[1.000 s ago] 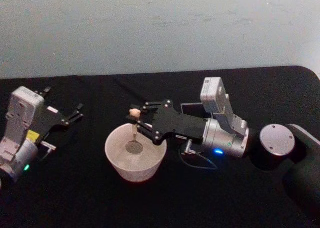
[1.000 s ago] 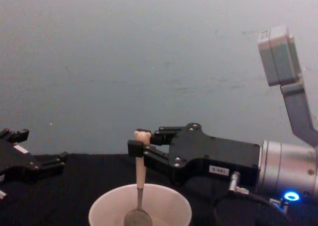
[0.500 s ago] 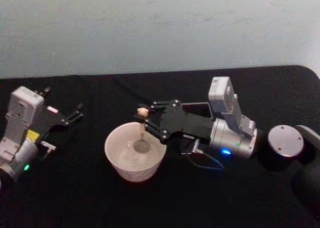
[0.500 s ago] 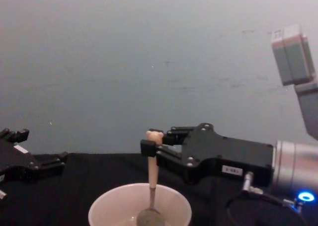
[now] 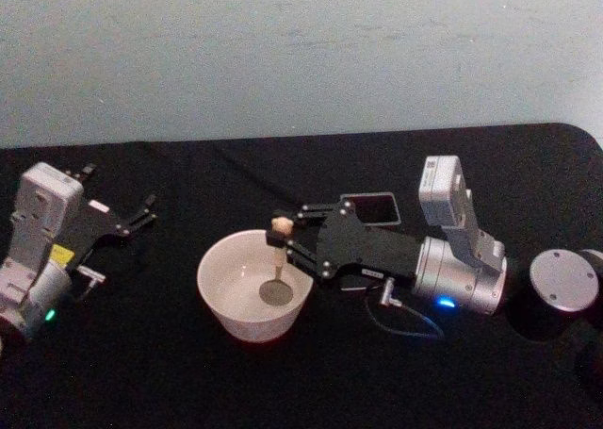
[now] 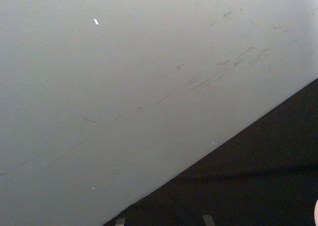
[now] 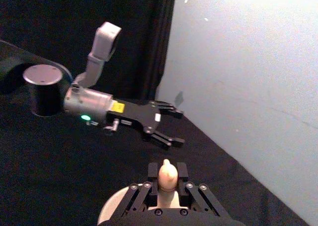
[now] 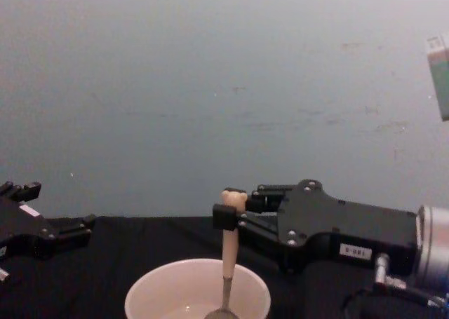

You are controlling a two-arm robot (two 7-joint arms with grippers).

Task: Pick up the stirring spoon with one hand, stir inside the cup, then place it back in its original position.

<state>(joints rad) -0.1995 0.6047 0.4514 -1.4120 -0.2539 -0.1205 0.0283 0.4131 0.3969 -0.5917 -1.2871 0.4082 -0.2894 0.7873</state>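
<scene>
The cream-white cup (image 5: 236, 323) stands on the black table left of centre. The stirring spoon (image 5: 278, 250) stands nearly upright in it, with its metal bowl (image 5: 276, 294) down inside near the right wall. My right gripper (image 5: 281, 233) reaches in from the right and is shut on the peach handle just under the bear head (image 8: 231, 196). In the chest view the handle (image 8: 229, 252) drops from the right gripper (image 8: 226, 214) into the cup (image 8: 165, 296). My left gripper (image 5: 139, 212) rests open at the far left, well apart from the cup.
A dark grey square holder (image 5: 370, 207) sits just behind the right gripper's body. A thin cable (image 5: 407, 321) hangs in a loop from the right wrist. The pale wall runs along the table's far edge. Bare black cloth lies in front of the cup.
The right gripper has carried the spoon rightward across the cup, from its left-centre to near the right wall, as the arm drew back to the right. The left arm stayed still.
</scene>
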